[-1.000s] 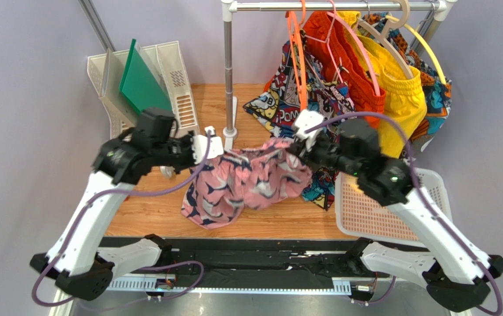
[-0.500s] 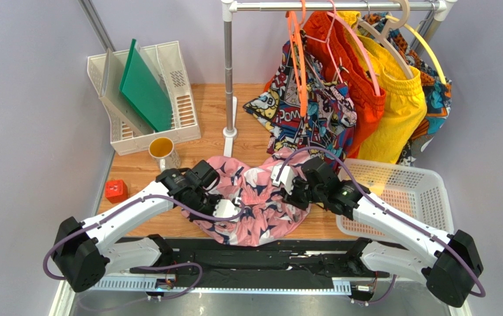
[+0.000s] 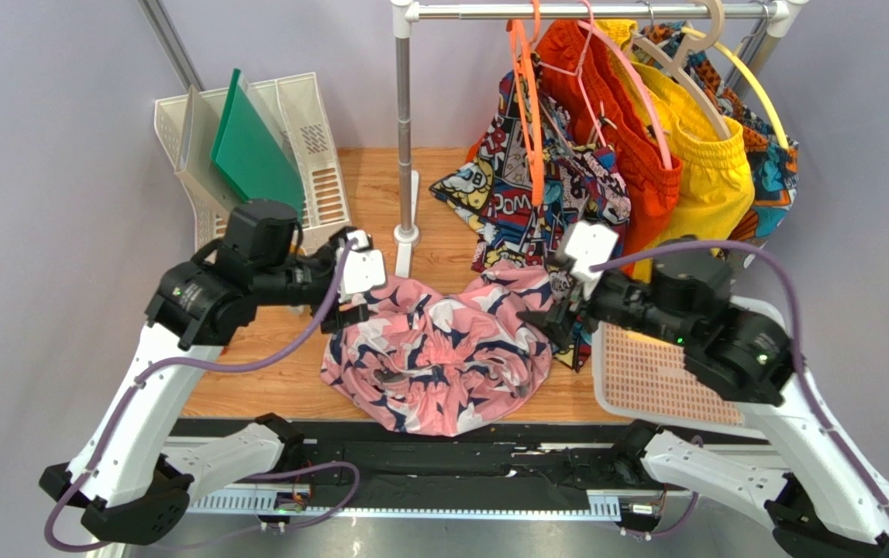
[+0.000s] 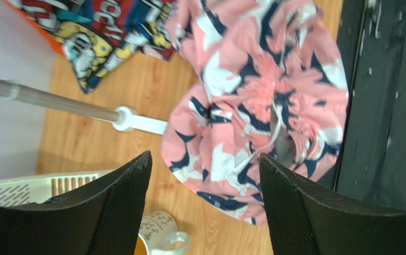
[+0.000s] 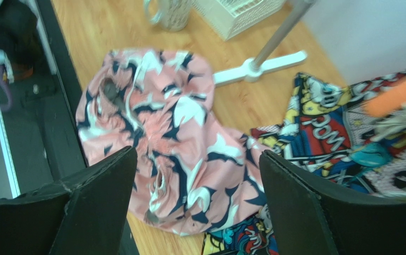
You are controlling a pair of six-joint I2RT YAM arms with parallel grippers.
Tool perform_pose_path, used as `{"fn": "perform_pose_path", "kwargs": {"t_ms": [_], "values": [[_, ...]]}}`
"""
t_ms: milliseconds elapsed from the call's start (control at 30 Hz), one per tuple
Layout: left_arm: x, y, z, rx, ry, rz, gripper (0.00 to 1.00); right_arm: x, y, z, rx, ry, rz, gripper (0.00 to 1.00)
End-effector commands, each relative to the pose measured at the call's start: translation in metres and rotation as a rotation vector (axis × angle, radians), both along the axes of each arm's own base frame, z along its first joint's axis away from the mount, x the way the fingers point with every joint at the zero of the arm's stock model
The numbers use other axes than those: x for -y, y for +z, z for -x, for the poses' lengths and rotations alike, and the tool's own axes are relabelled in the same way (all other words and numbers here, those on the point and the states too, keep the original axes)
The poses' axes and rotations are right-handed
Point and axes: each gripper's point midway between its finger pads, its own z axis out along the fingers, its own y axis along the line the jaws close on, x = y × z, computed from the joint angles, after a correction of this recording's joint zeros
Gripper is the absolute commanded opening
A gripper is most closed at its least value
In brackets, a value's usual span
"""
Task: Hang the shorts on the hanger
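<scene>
Nearest me, the pink bird-print shorts (image 3: 437,355) lie crumpled on the wooden table (image 3: 373,186), close to its near edge. My left gripper (image 4: 205,156) and right gripper (image 5: 198,153) hover above them, one at each side, jaws wide and holding nothing. Farther back, the orange hanger (image 3: 527,105) hangs on the rail (image 3: 600,11), against the comic-print shorts (image 3: 495,192).

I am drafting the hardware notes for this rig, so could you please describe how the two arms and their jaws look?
Both the left arm and right arm have smooth white link shells with black joint housings and black bases. A purple cable runs along each one. The jaws are broad black wedges with a finely dimpled inner face.
</scene>
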Motion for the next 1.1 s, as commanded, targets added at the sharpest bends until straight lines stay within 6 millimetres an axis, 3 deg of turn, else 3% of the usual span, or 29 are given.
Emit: {"fn": "perform_pose_path", "kwargs": {"t_ms": [0,100,133,167,200,267,300,367,400,567,733,900,1067], "values": [[0.008,0.040,-0.002,-0.056,0.088,0.137,0.81,0.014,0.062,-0.021,-0.050,-0.238,-0.170,0.83],[0.014,0.062,-0.009,-0.053,0.124,0.208,0.82,0.024,0.112,-0.051,-0.019,-0.385,-0.294,0.83],[0.016,0.069,-0.009,-0.060,0.134,0.233,0.82,0.017,0.111,-0.070,-0.064,-0.434,-0.303,0.83],[0.018,0.071,-0.012,-0.065,0.138,0.247,0.83,0.022,0.137,-0.076,-0.041,-0.458,-0.360,0.82],[0.018,0.075,-0.013,-0.065,0.145,0.259,0.83,0.023,0.130,-0.108,-0.113,-0.548,-0.381,0.82],[0.021,0.079,-0.011,-0.090,0.151,0.284,0.85,0.031,0.142,-0.128,-0.145,-0.603,-0.429,0.82],[0.021,0.080,-0.010,-0.094,0.151,0.290,0.85,0.039,0.158,-0.138,-0.133,-0.622,-0.467,0.82],[0.021,0.081,-0.008,-0.097,0.145,0.296,0.85,0.037,0.159,-0.160,-0.166,-0.627,-0.483,0.82],[0.020,0.080,-0.008,-0.095,0.145,0.294,0.85,0.035,0.170,-0.160,-0.150,-0.610,-0.502,0.82],[0.015,0.074,-0.013,-0.071,0.171,0.272,0.86,0.017,0.166,-0.178,-0.168,-0.556,-0.495,0.80],[0.017,0.068,-0.015,-0.088,0.180,0.271,0.86,0.005,0.128,-0.201,-0.241,-0.570,-0.449,0.75],[0.020,0.069,-0.012,-0.101,0.167,0.282,0.85,-0.008,0.106,-0.220,-0.289,-0.563,-0.439,0.60],[0.019,0.068,-0.012,-0.102,0.165,0.282,0.86,-0.015,0.112,-0.222,-0.297,-0.534,-0.460,0.41]]}}
